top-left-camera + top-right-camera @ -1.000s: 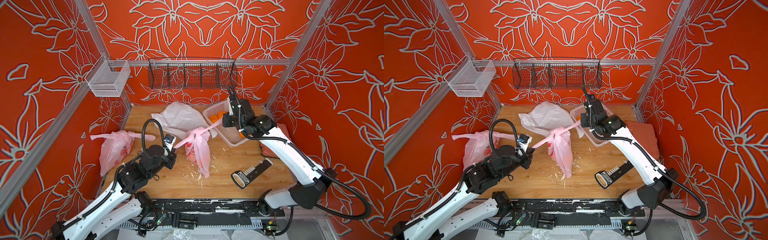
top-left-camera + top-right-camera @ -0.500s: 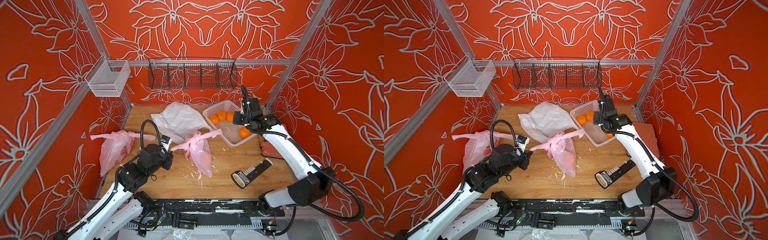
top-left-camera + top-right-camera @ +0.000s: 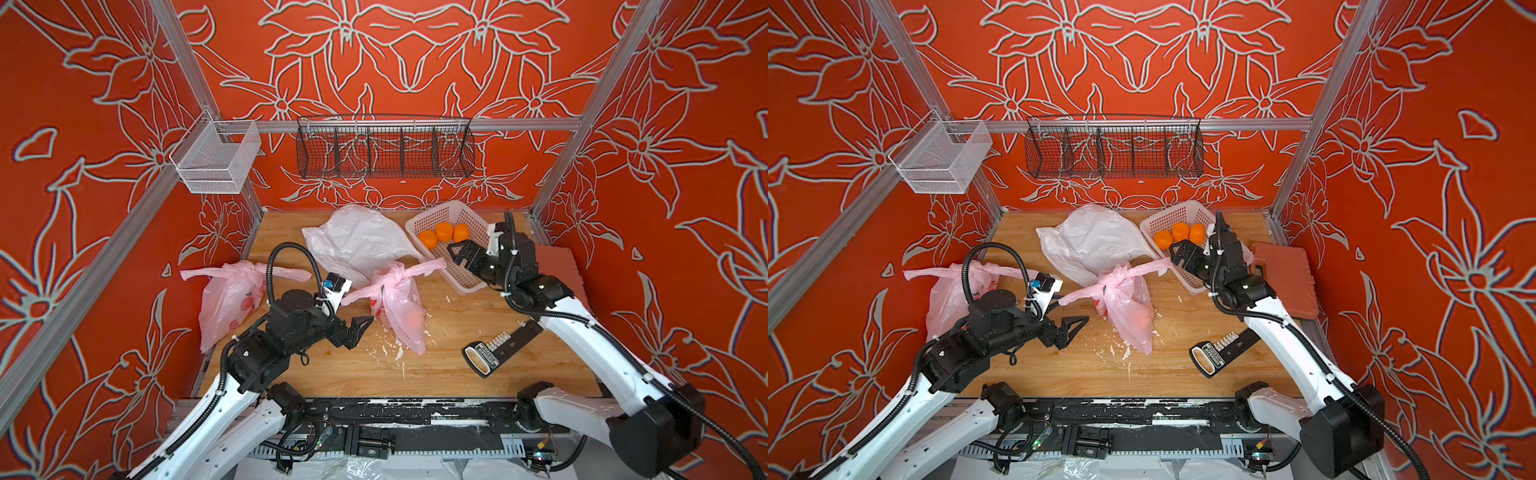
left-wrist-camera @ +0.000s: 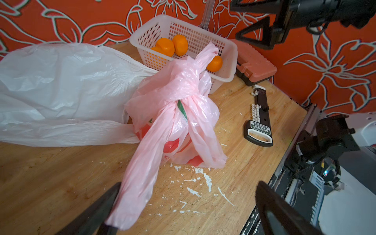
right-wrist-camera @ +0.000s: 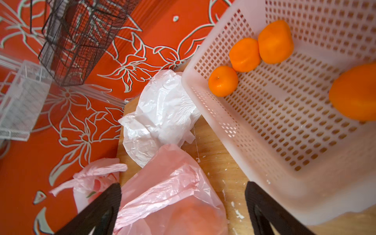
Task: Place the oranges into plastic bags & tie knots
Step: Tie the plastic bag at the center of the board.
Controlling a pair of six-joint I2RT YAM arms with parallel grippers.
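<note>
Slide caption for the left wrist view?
Left gripper open before the knotted pink bag, one strap trailing toward it; white bag and basket of oranges behind.

Bare tabletop (image 3: 374,370) under the left claw (image 3: 360,329), knotted pink bag (image 3: 399,307) just ahead, its strap end (image 4: 132,199) seemingly against one finger (image 4: 97,209), basket (image 3: 464,286) wall beside the right claw (image 3: 457,252), white bag (image 3: 353,245) farther ahead.

Counter (image 3: 1163,374) holdings, placed from the knotted pink bag (image 3: 1127,309):
- white bag (image 3: 1092,243) just behind
- basket (image 3: 1173,214) of four oranges (image 3: 1180,231) beyond
- second pink bag (image 3: 946,297) well apart
- left tool (image 3: 1075,332) and right tool (image 3: 1179,257) flanking, jaws apart
</note>
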